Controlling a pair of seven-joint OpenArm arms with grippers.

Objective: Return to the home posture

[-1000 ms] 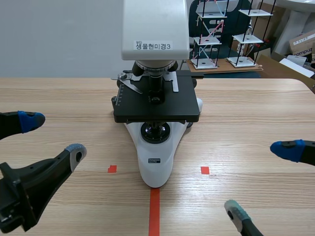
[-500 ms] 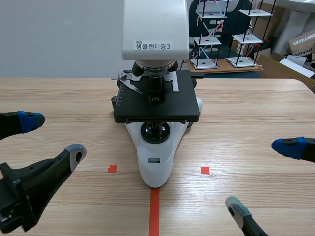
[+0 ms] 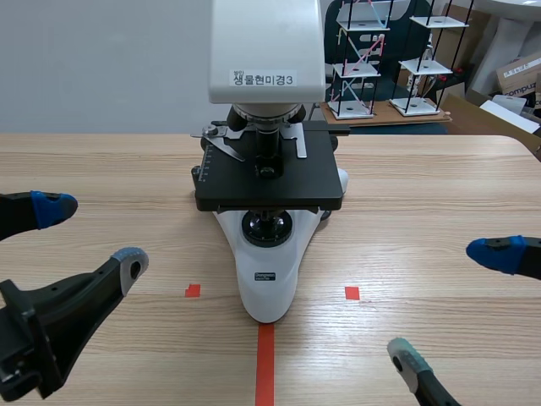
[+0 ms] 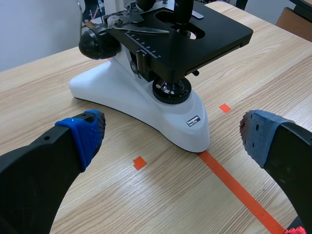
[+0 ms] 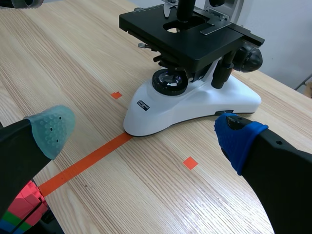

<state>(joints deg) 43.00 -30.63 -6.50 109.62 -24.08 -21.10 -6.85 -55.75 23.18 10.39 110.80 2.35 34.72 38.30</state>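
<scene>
On either side of the microscope (image 3: 269, 262), the left gripper (image 3: 90, 237) and right gripper (image 3: 452, 306) hung spread wide, gripping nothing.

The top edge of the scene view cuts off the white head of the microscope (image 3: 269, 169). We cannot read the small label (image 3: 267, 276) on its base. At the lower right, the frame crops the nearer finger of the right gripper (image 3: 451, 306). In the right wrist view, a red, green and blue object (image 5: 22, 209) beside that gripper is cropped, and we cannot identify it.
</scene>
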